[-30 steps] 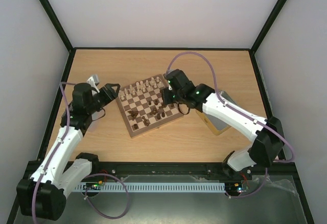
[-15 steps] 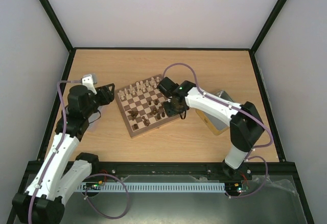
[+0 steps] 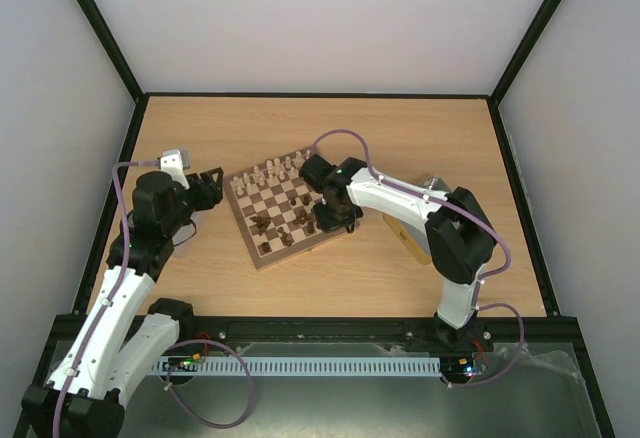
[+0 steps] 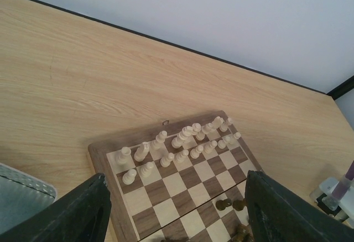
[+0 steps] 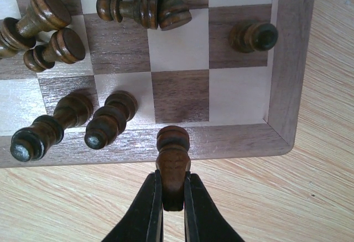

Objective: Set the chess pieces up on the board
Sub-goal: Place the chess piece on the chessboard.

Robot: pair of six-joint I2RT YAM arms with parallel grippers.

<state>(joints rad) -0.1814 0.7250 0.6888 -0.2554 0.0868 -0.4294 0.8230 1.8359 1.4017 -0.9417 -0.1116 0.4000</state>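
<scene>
The dark brown piece [image 5: 172, 147] is pinched between the fingers of the right gripper [image 5: 172, 192], at the border of the board [image 5: 287, 59] near a corner; its long axis runs in line with the fingers, rounded base toward the checks; other dark pieces [image 5: 108, 120] lie tipped on nearby squares; the right arm reaches leftward from a raised elbow to the board's right side; the left gripper [image 3: 210, 183] hovers left of the board, fingers spread, holding nothing, facing the cream pieces [image 4: 182, 142] in two rows.
</scene>
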